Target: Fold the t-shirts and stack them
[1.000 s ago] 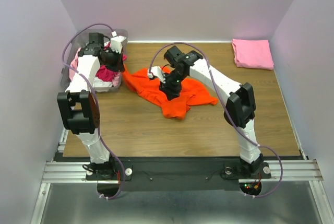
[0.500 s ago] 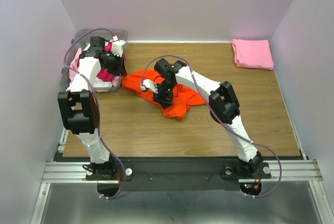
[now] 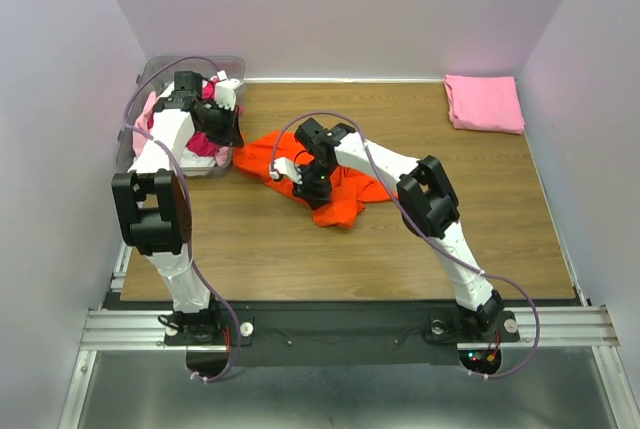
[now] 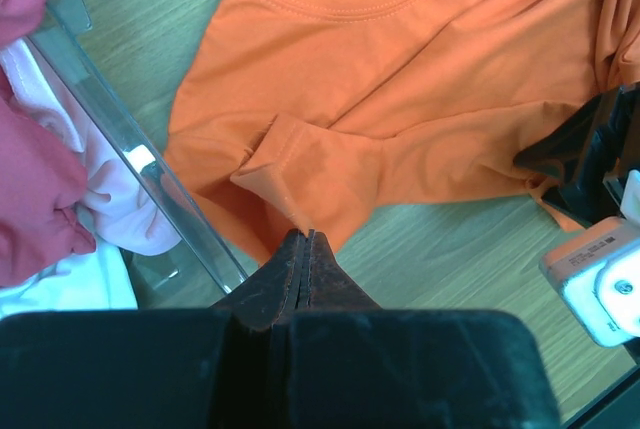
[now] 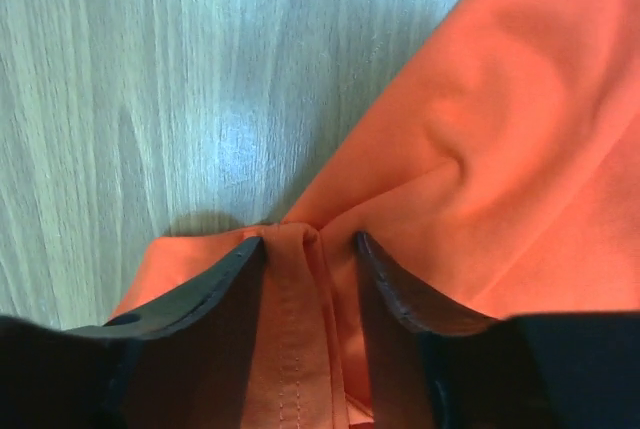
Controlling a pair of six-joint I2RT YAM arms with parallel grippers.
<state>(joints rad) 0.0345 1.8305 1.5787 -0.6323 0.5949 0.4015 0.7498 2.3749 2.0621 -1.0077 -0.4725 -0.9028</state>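
Orange t-shirt (image 3: pixel 335 194) lies crumpled at the middle of the wooden surface (image 3: pixel 300 249), with one sleeve stretched toward the clear plastic bin (image 3: pixel 150 71) in the upper left of the overhead view. The left wrist view shows the neckband at the top of the frame and the sleeve folded over itself just beside the bin's clear wall.

The left end effector (image 4: pixel 303 237) hangs at the bin's near corner. Its fingers are pressed flat together, and the sleeve's hem rises in a small peak into their tips. The right end effector (image 5: pixel 308 241) is down on the shirt's left part, fingers (image 5: pixel 215 279) apart. A narrow stitched ridge of orange cloth stands between them and bare wood shows just beyond; the cloth does not look squeezed.

A magenta t-shirt (image 4: pixel 35 199), a pale pink t-shirt (image 4: pixel 125 214) and a white t-shirt (image 4: pixel 60 294) are heaped inside the bin. A light pink t-shirt (image 3: pixel 485 102) lies folded flat in the upper right corner of the surface, well apart from the rest.
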